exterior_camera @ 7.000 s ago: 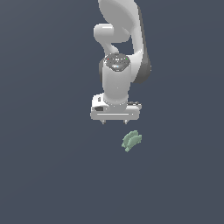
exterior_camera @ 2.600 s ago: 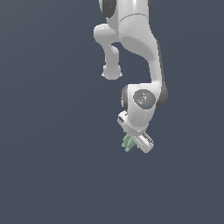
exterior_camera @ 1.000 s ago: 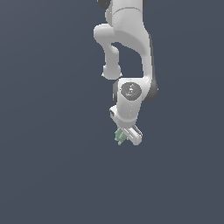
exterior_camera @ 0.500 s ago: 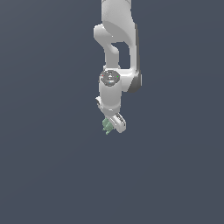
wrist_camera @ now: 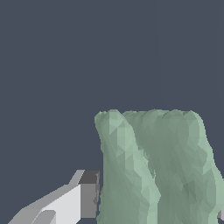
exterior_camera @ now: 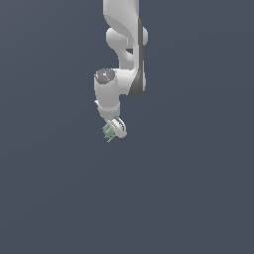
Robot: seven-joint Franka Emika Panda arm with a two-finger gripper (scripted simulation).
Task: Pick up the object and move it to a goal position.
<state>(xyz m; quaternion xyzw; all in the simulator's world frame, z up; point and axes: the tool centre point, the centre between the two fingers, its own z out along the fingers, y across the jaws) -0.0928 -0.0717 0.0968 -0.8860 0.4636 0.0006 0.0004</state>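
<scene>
Carry phase, by my judgement. White pincer [exterior_camera: 114,130] closed on small pale sage-green ridged lump [exterior_camera: 108,132], which is held at its tip, left of centre in the exterior view. Finger [wrist_camera: 74,199] touches lump's side. Advice: keep squeeze steady, move smoothly.

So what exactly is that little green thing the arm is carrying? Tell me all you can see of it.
The green lump is pale sage green, matte, with rounded vertical ridges and a lobed edge. In the exterior view it is tiny, much narrower than the white end effector, peeking out beneath it toward the exterior view's left. In the wrist view a grey-tipped finger sits against one side; the other finger is barely visible. It appears gripped, against plain dark grey background.
</scene>
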